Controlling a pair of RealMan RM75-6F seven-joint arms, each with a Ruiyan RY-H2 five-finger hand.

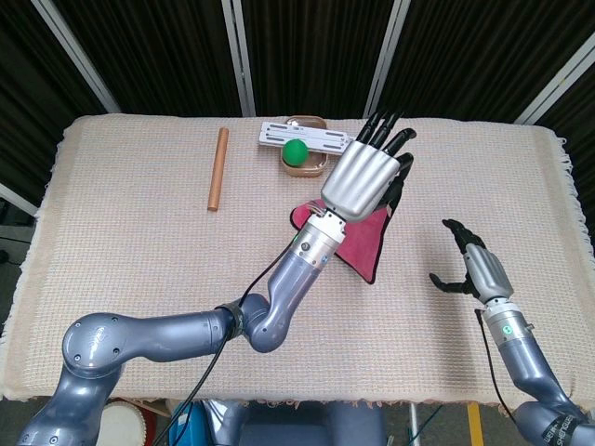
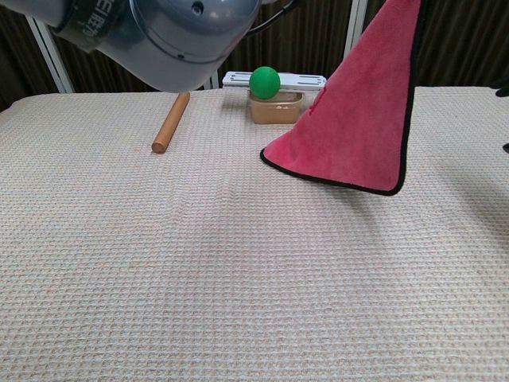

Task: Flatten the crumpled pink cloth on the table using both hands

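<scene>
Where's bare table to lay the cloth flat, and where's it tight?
Bare: the wide near half of the table, below the wooden rod, and the strip between the hanging pink cloth, held by the left hand, and the right hand. Crowded: far edge, around the green ball, tan container and white bar.

Silver-backed robot hand [image 1: 364, 179] with black fingers, blue-grey arm.
</scene>
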